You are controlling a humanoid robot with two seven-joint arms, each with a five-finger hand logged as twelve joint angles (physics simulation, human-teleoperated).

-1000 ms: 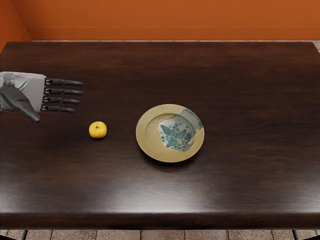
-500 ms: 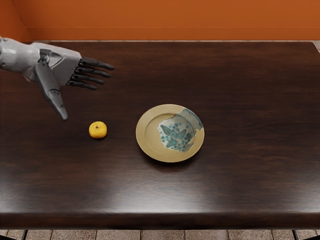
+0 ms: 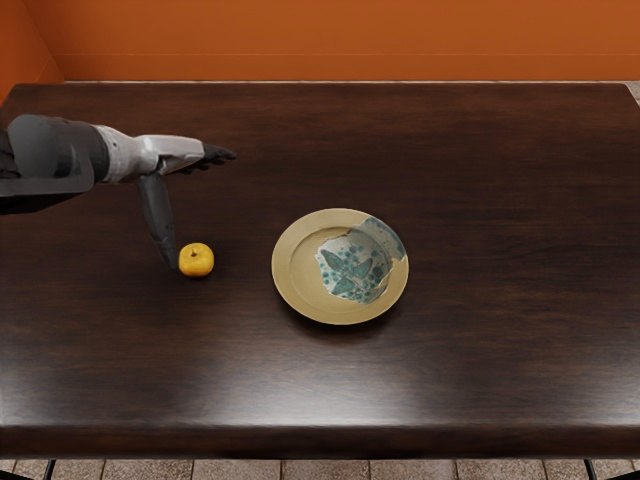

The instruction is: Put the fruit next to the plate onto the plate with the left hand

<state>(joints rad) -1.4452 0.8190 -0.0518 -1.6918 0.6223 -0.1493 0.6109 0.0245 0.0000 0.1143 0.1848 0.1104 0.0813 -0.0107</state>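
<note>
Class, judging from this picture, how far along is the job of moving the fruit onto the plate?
Done: nothing yet; the small round orange fruit lies on the dark wooden table, apart from the tan ceramic plate. In hand: the left hand hangs open near it, thumb pointing down beside the fruit, no grasp. Left: grasp, lift, set on the plate.

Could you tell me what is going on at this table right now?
The robot's left hand reaches in over the dark table with its fingers open, holding nothing. Its thumb points down, the tip close beside the small orange fruit; whether they touch is not clear. The fruit lies on the table to the left of the plate, apart from it, so it is not yet grasped or moved. The right arm is out of view.
</note>
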